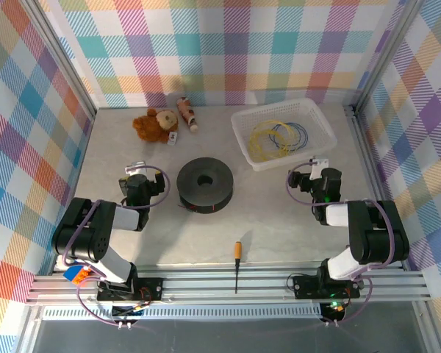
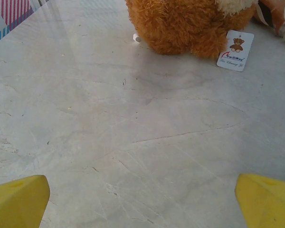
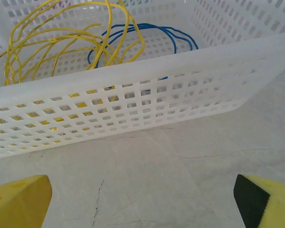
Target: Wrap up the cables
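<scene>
Both your hands spread empty: left hand (image 2: 141, 202) idle, right hand (image 3: 141, 202) facing basket (image 3: 133, 83), likely to fetch cables (image 3: 52, 40).

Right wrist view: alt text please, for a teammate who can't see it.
A white mesh basket holding loose loops of thin yellow cables and a blue cable stands on the table just ahead of the open right gripper. Its yellow fingertips sit in the bottom corners, gripping nothing.
</scene>
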Available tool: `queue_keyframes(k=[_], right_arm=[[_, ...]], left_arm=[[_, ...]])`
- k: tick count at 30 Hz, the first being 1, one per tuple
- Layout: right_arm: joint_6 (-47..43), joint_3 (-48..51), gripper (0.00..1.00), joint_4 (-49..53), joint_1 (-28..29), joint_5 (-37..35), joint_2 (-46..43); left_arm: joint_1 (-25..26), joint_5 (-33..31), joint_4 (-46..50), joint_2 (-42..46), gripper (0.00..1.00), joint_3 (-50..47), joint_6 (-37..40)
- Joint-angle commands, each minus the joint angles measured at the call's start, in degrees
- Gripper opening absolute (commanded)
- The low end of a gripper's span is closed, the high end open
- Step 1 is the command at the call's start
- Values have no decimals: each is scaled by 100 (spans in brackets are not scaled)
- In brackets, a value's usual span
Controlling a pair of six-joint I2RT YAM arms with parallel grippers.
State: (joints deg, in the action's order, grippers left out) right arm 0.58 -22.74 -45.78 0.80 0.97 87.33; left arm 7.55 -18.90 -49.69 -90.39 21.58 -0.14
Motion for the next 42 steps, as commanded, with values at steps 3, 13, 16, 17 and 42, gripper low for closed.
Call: queue_keyframes(k=[3,13,16,17,42], right_arm=[[-58,-125,99,-54,-36,124,47],[-58,-132,99,-35,-36,124,51],[-58,-134,99,-36,-37,140,55],[-58,-132,99,-36,-37,135,52],[-146,-426,99,1207,-10,254,-809]], left_arm=[[-80,53,-213,-14,100,91,65],[-80,53,-208,-14,100,86,67],[-85,53,-212,-12,100,83,62],[-84,56,-208,-9,100,86,64],[384,-295,1714,2051,100,565,600]])
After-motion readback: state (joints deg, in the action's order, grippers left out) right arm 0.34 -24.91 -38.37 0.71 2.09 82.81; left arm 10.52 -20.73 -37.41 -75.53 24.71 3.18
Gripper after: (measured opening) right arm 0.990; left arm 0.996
